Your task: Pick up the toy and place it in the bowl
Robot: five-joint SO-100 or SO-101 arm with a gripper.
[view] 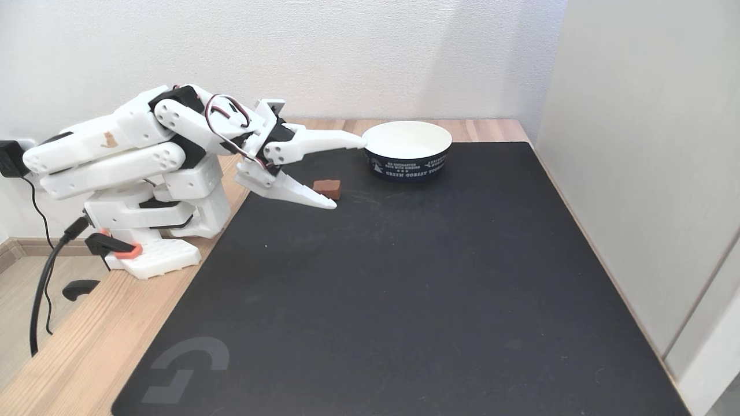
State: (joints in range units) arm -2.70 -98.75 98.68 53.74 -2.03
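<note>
There, on the black mat (pixel 404 289) that covered most of the wooden table (pixel 87 352), the white arm (pixel 133 150) was folded low and stretched out towards the right of the fixed view. Its gripper (pixel 350 172) was spread wide, holding nothing: one finger (pixel 329 140) reached out almost level, its tip close to the near rim of the bowl (pixel 408 150), though I couldn't say whether it touched; the other finger (pixel 300 195) slanted down, its tip at the mat or just above it. The toy (pixel 327 188), a small reddish-brown block, lay flat on the mat between those two spread fingers, just behind the lower one and close to its tip. I could not tell whether the lower finger was against the block. The bowl stood upright on the mat's far edge, to the right of the toy and a little apart from it, white inside, dark navy outside with white lettering. A black cable (pixel 40 289) trailed from the arm's base (pixel 156 257) down off the left side of the table.
</note>
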